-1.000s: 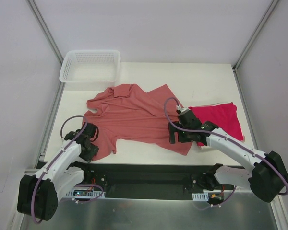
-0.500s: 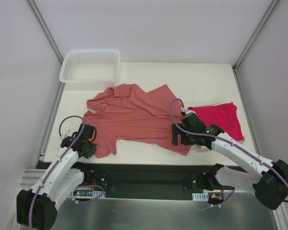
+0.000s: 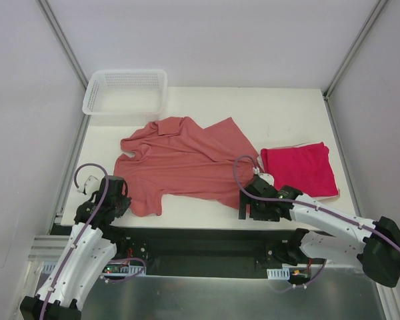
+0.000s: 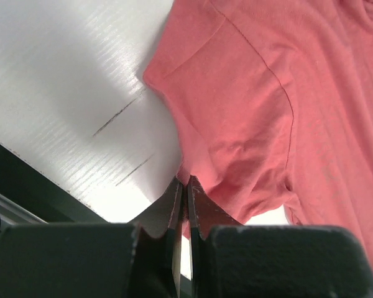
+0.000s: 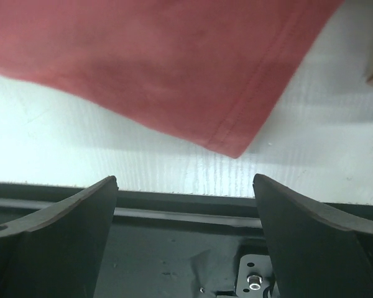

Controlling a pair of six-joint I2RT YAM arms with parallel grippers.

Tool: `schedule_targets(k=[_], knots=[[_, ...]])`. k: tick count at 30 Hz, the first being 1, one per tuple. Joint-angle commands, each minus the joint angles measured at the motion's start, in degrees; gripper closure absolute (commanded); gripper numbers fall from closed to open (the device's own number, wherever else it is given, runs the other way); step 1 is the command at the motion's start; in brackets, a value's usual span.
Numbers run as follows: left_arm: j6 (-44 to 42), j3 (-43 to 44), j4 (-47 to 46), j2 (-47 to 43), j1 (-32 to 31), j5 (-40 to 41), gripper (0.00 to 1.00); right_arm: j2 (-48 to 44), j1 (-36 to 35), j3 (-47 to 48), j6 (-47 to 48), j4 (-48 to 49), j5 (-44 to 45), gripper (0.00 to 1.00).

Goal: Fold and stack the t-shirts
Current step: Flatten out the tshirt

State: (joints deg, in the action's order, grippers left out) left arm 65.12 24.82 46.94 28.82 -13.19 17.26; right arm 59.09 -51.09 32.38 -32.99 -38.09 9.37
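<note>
While the salmon-pink t-shirt [image 3: 187, 163] lies spread but rumpled across the middle of the counter [image 3: 287, 110], the right arm has been drawn back toward the near edge. The right jaws had been set over that shirt's near right corner. They are now held wide apart and grip nothing, just short of the corner. In the right wrist view the hemmed corner is seen lying flat on the counter ahead of the gap.

The left jaws have been raised a little. They are pressed together with their tips at the shirt's near left hem, but whether any cloth is pinched there cannot be told. The pink shirt's outline is hardly altered by these moves, so no fold is judged to have been made in it yet, and a fresh grasp of the near corners is probably being prepared.

The crimson t-shirt [image 3: 300, 170] is seen already folded into a flat rectangle at the right of the counter, just beside the pink one. One shirt is thus taken as done, with the other left to be folded and stacked on it.
</note>
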Motion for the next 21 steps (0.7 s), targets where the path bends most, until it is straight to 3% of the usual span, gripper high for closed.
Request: schedule_targets(k=[1, 12, 17, 21], knots=[[-1.1, 1.9, 0.0, -0.3, -0.5, 3.3, 1.00, 1.4, -0.3, -0.6, -10.2, -3.1, 7.0, 0.06], [-1.8, 2.2, 0.0, 0.4, -0.5, 4.2, 1.00, 4.9, -0.3, -1.6, -12.9, 1.9, 13.0, 0.30], [-1.7, 2.3, -0.1, 0.9, -0.5, 4.8, 1.00, 9.1, -0.1, 1.5, -10.2, 2.5, 14.5, 0.32], [-1.9, 2.3, 0.0, 1.2, -0.5, 5.0, 1.00, 13.3, 0.3, 3.1, -9.1, 3.7, 14.1, 0.51]])
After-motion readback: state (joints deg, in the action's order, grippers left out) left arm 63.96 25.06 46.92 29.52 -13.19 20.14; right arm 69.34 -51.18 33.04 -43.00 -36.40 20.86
